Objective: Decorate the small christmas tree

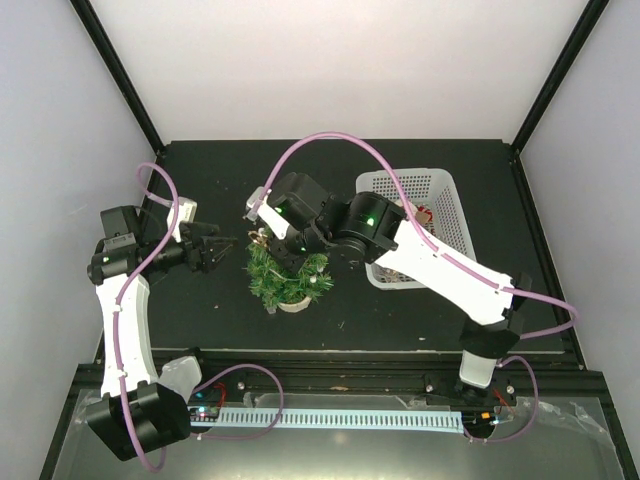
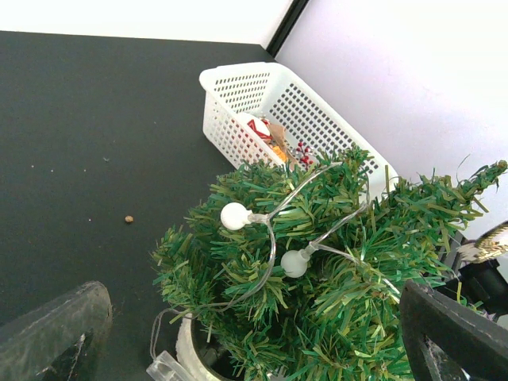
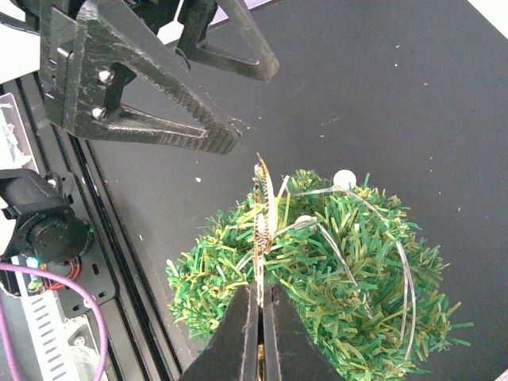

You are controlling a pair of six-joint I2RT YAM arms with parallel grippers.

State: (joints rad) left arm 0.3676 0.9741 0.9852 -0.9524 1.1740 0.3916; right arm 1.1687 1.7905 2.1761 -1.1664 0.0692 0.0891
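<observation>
The small christmas tree [image 1: 288, 276] stands on its pale round base mid-table, wound with a clear string of white bulb lights [image 2: 235, 216]. My right gripper [image 3: 261, 290] is shut on a thin gold glittery ornament [image 3: 263, 226] and holds it edge-on over the tree's top [image 3: 341, 270]; from above, that gripper [image 1: 263, 233] is over the tree's far left side. My left gripper [image 1: 222, 247] is open and empty just left of the tree, which stands just beyond its spread fingers [image 2: 55, 333]. The left gripper also shows in the right wrist view [image 3: 159, 87].
A white mesh basket [image 1: 446, 192] with ornaments stands right of the tree, partly under the right arm; it shows behind the tree in the left wrist view [image 2: 238, 131]. A clear battery box [image 2: 165, 369] lies by the tree's base.
</observation>
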